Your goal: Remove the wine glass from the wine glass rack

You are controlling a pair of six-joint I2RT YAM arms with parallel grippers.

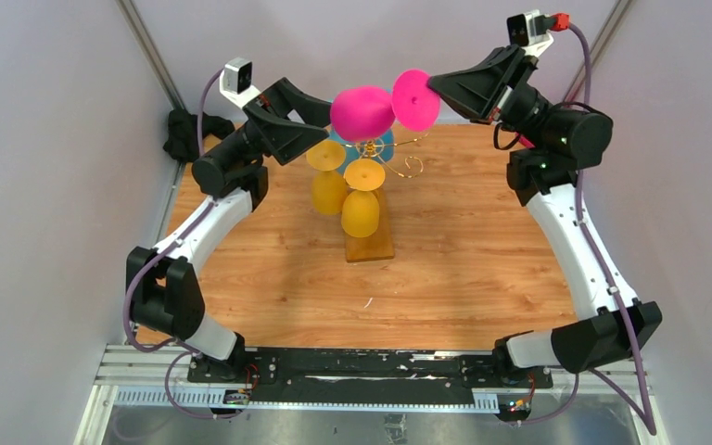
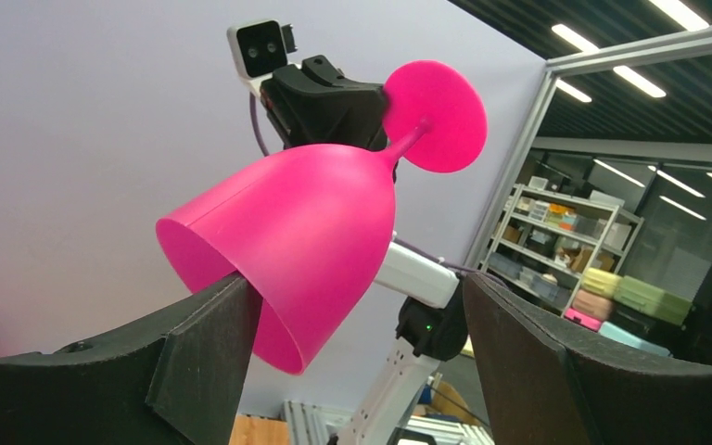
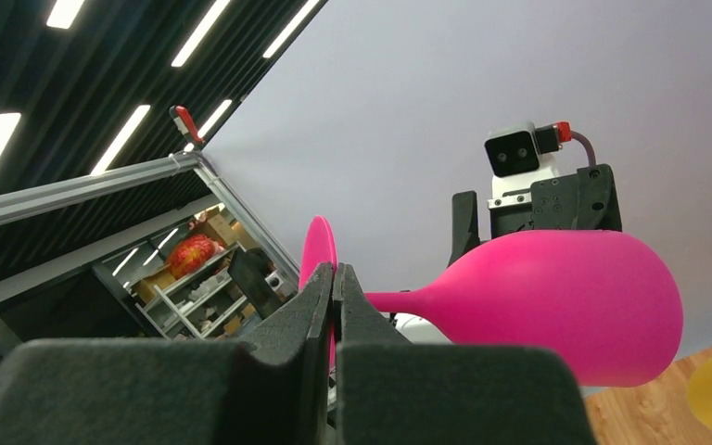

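Wine glass point(image 1: 363, 111): pink, apparently off rack point(image 1: 372, 248); right fingers point(image 3: 289, 315) pinch its foot, left fingers point(image 2: 206, 338) spread at bowl. Remaining: set down.

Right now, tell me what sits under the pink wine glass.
From the top view, the pink wine glass hangs above the gold wire rack and its yellow glasses. It mostly covers a blue item, which cannot be identified.

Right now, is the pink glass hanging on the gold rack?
No, the right gripper pinches the pink glass by its foot, in the air, off the gold rack.
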